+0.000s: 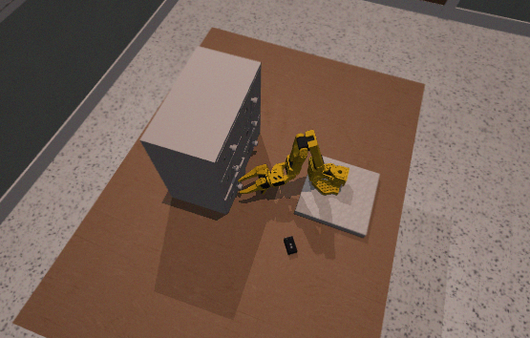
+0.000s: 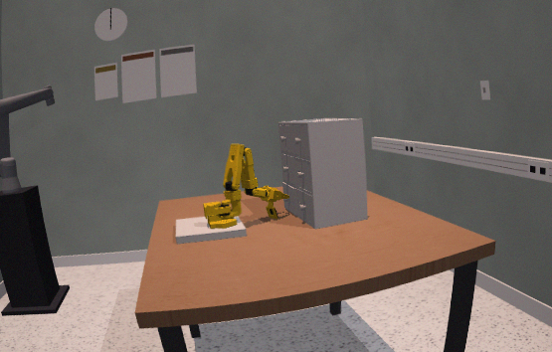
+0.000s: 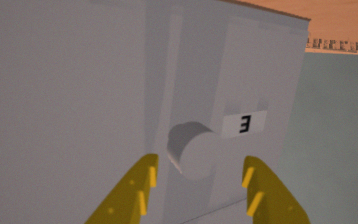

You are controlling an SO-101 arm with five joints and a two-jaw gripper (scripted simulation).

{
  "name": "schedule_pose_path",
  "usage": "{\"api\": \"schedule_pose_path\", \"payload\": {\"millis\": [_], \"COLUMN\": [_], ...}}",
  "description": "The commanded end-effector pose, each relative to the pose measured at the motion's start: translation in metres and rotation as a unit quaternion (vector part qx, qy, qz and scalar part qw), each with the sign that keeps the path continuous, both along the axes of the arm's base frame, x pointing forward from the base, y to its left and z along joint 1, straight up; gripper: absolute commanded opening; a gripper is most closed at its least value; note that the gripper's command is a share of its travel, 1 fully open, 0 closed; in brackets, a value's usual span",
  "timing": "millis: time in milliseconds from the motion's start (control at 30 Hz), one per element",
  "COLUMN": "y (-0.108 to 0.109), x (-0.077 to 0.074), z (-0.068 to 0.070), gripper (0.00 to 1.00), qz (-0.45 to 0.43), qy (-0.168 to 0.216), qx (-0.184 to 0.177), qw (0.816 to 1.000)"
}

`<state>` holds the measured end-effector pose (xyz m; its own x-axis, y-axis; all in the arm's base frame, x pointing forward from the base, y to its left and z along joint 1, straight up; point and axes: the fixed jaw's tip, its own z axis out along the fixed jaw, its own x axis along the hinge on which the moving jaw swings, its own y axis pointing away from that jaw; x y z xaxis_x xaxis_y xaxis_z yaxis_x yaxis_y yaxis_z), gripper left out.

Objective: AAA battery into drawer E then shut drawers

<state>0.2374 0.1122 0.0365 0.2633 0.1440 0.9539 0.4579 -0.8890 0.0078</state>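
The grey chest stands upright on the table, and all its drawers look shut. In the wrist view the drawer front marked E fills the frame, with its round knob beside the label. My gripper is open at the chest's lower front corner. Its two yellow fingers stand one on each side of the knob, apart from it. A small dark oblong thing lies on the table in front of the arm's base; I cannot tell if it is the AAA battery.
The arm stands on a pale slab on the brown table. A dark pedestal with a grey arm stands on the floor to the left of the table.
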Motion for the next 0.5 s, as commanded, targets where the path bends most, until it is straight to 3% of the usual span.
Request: {"api": "schedule_pose_path", "payload": {"millis": [0, 467], "y": [-0.0061, -0.0056], "x": [0.0009, 0.0019], "z": [-0.0135, -0.0108], "gripper": [0.21, 0.21], "qz": [-0.011, -0.011], "qy": [0.019, 0.014], "qx": [-0.012, -0.010], "qw": [1.000, 1.000]}}
